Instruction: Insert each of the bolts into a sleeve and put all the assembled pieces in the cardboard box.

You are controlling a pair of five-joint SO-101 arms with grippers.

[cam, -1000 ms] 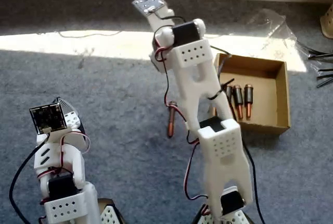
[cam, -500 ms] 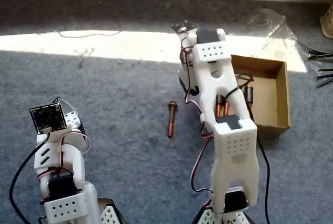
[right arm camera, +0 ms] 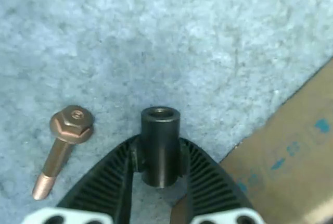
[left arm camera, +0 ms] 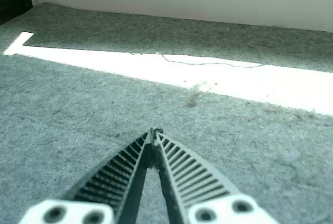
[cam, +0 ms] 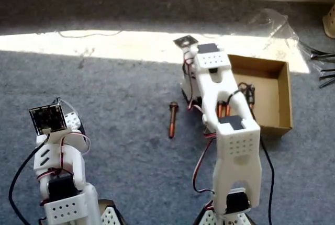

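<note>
My right gripper [right arm camera: 159, 155] is shut on a black sleeve [right arm camera: 160, 148], held upright just above the grey carpet. A copper bolt [right arm camera: 65, 143] lies on the carpet beside it, a little apart. In the high view that bolt [cam: 172, 119] lies left of my right arm [cam: 212, 78], which stretches along the left side of the cardboard box [cam: 280, 97]. Assembled pieces [cam: 250, 94] lie in the box, partly hidden by the arm. My left gripper [left arm camera: 154, 134] is shut on nothing over bare carpet, at the near left.
The box's wall [right arm camera: 283, 164] is close beside the held sleeve. A crumpled clear plastic bag [cam: 272, 22] lies behind the box. Dark tools or cables [cam: 324, 68] sit at the right edge. A sunlit strip [cam: 104, 44] crosses the carpet.
My right arm has swung right and drawn back toward the box's left side. The left arm has not moved.
</note>
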